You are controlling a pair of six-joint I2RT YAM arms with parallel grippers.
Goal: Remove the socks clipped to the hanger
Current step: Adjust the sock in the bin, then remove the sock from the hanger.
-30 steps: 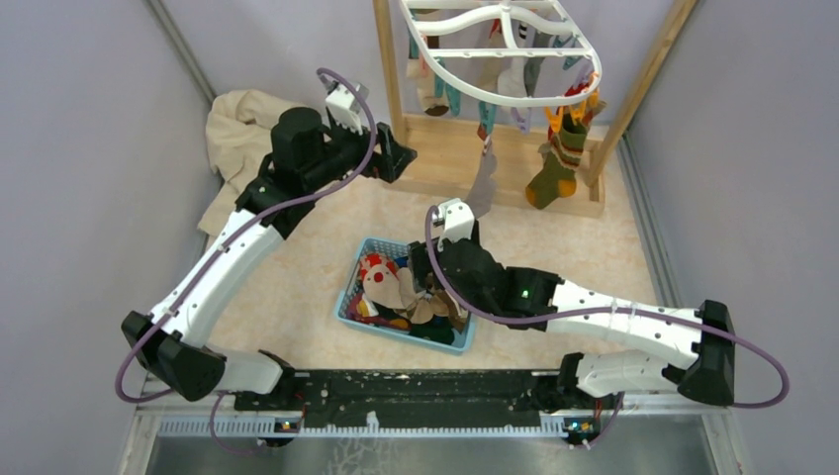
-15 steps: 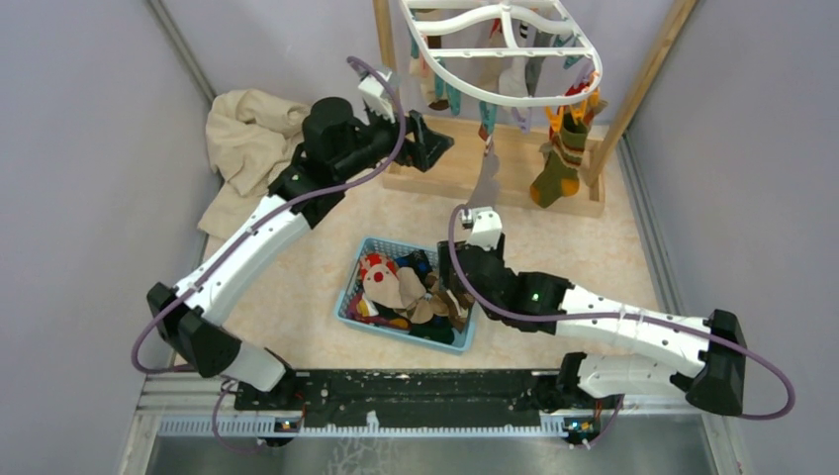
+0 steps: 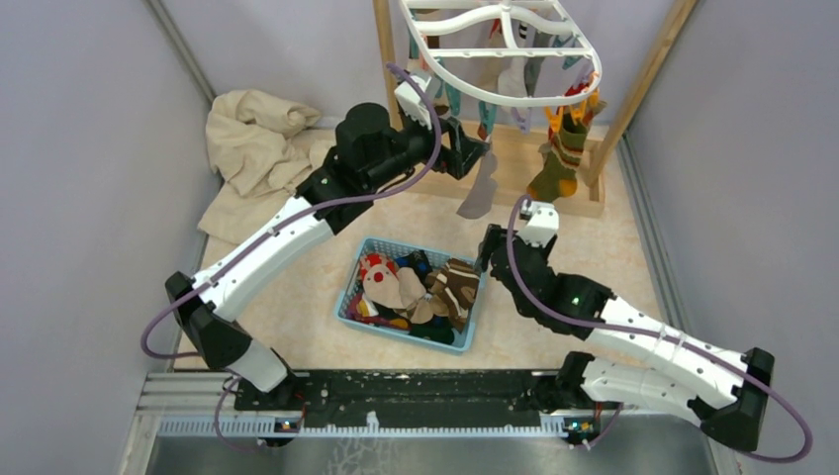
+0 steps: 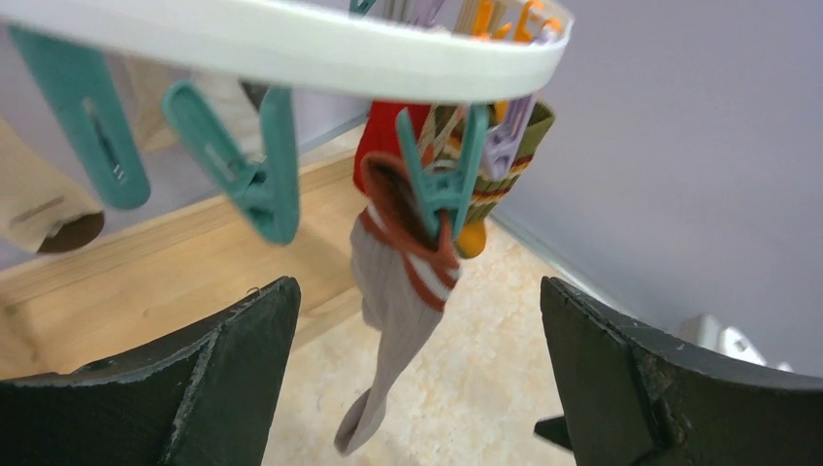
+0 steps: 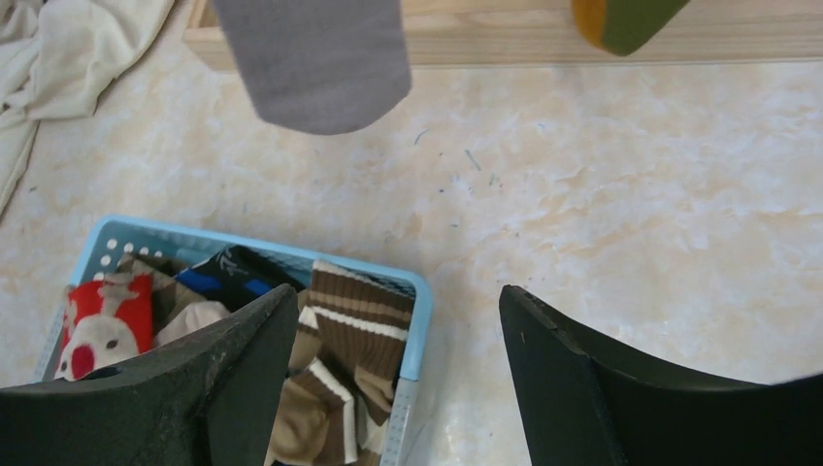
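Left wrist view showed a grey sock (image 4: 393, 291) with a rust-striped cuff hanging from a teal clip (image 4: 439, 189) on the white hanger (image 4: 291, 44), over the far edge of the bench (image 5: 602, 223). A green-and-orange sock (image 3: 556, 163) hung just beside it. The left gripper (image 4: 417, 286) faced the grey sock with its jaws wide apart, framing the sock without visible contact. To do this step well, I judged it should close on the cuff just under the clip, then pull straight down so the clip let go without swinging the hanger. Nearer the bench's middle, the right gripper (image 5: 398, 296) hovered, jaws apart and empty, over the right end of a blue basket (image 5: 165, 229) holding loose socks (image 5: 354, 320).
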